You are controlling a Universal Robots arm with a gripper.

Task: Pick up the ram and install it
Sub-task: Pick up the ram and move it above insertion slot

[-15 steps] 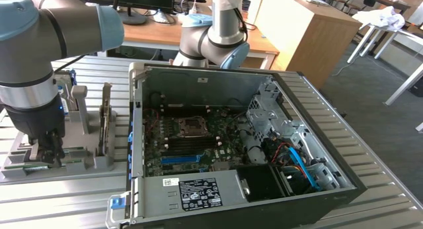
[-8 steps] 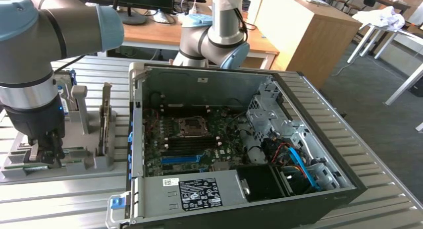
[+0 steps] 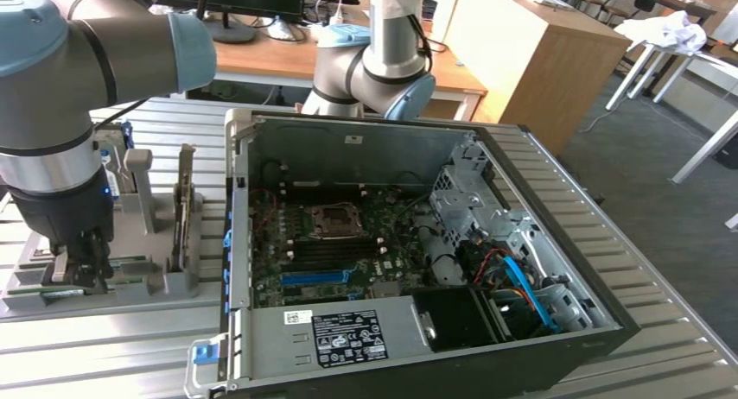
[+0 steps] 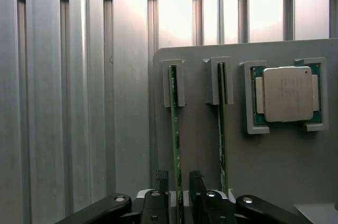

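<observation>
Gripper (image 4: 179, 179) spread open astride the ram (image 4: 173, 118), lower left in the exterior view. Probably light, stiff, brittle; pinch flat faces mid-length.

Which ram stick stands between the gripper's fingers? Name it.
The ram farther from the CPU: the open gripper straddles it; the other stick stands outside.

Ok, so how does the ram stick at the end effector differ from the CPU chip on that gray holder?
The ram is a long, narrow green stick standing on edge in a slot; the CPU chip is square, silver-topped and lies flat in a recess. The ram sits between the fingers of the open end effector; the CPU chip sits apart, with a second stick between them. Both rest on the same gray holder.
</observation>
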